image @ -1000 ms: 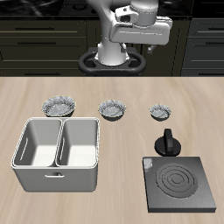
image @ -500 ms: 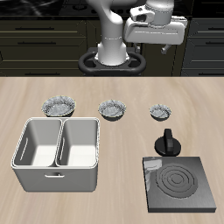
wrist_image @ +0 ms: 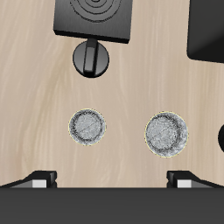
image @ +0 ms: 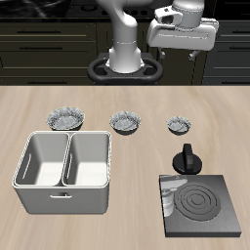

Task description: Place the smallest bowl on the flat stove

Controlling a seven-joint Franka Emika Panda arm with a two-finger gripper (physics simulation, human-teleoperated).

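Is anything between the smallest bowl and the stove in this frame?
Only the stove's knob: it stands at the stove's back edge, straight between the slab and the smallest bowl. The hand hangs high above, with nothing in it.

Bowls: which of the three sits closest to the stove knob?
The smallest bowl, end of the row, just behind the flat stove and its knob. The middle bowl and widest bowl stand behind the bin.
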